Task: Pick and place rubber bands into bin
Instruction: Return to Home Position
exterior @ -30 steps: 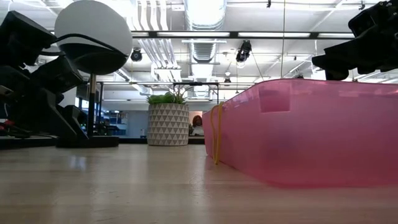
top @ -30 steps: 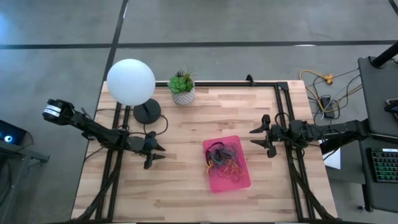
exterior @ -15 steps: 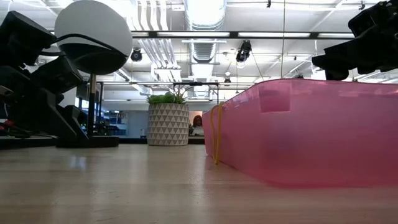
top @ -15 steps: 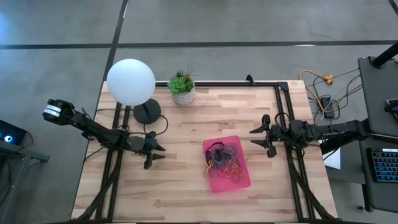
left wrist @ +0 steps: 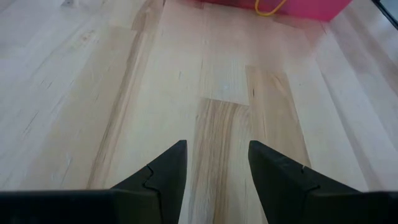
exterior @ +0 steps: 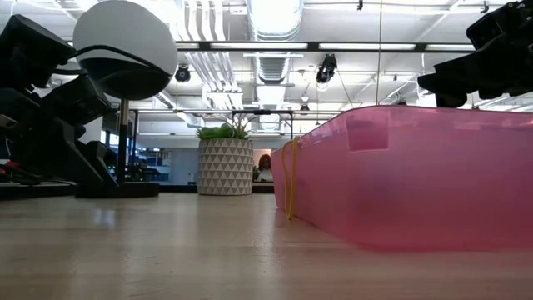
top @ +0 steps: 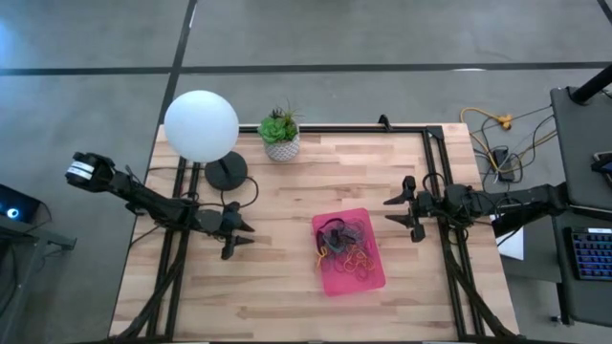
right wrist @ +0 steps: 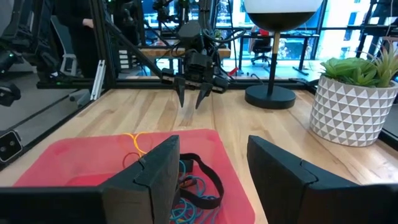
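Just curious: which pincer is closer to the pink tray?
Right. The right pincer sits just off a corner of the pink tray; the left pincer is farther off, across the table on the other side.

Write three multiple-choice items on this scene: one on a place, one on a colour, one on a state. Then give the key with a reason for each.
1. Where on the table is the bin?
A. At the far left corner.
B. Between the left pincer and the right pincer.
C. Hanging over the front edge.

2. What colour is the rubber band draped over the bin's rim?
A. White.
B. Purple.
C. Yellow.

3. How do both pincers stand?
A. Open and empty.
B. Both shut on a band.
C. One open, one shut.

Key:
1. B: the high view shows the bin lying between the two arms.
2. C: the low view shows a yellow loop hanging down the pink wall.
3. A: each wrist view shows a wide gap in its pincer with nothing in it.
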Robot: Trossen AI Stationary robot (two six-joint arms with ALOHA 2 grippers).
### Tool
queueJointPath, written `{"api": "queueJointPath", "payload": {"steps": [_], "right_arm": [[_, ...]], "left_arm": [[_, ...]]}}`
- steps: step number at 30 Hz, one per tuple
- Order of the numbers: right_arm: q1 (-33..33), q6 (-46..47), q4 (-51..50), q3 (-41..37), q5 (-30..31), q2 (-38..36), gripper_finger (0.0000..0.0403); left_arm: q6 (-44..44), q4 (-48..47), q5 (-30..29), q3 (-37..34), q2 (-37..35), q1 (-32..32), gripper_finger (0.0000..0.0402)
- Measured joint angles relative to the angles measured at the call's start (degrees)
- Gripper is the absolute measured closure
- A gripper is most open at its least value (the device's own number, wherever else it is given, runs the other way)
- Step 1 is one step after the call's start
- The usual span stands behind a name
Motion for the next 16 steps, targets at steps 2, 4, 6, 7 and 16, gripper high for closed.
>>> {"api": "queueJointPath", "payload": {"steps": [2, 4, 6, 7, 16], "right_arm": [[0.0, -0.09, 0.01, 0.0, 0.0, 0.0, 0.0227], [0.0, 0.39, 0.0, 0.0, 0.0, -0.01, 0.0227], [0.0, 0.18, -0.01, 0.0, 0.0, -0.01, 0.0227], [0.0, -0.06, 0.0, 0.0, -0.01, 0.0, 0.0227], [0.0, 0.06, 0.01, 0.0, 0.0, -0.01, 0.0227]], "left_arm": [[0.01, 0.0, 0.0, 0.0, 0.0, 0.01, 0.0245], [0.0, 0.01, 0.0, 0.0, 0.0, 0.0, 0.0245], [0.01, 0.0, 0.0, -0.01, 0.0, 0.02, 0.0245], [0.0, 0.01, 0.0, 0.0, 0.0, 0.0, 0.0245], [-0.01, 0.0, 0.0, 0.0, 0.0, 0.0, 0.0245]]}}
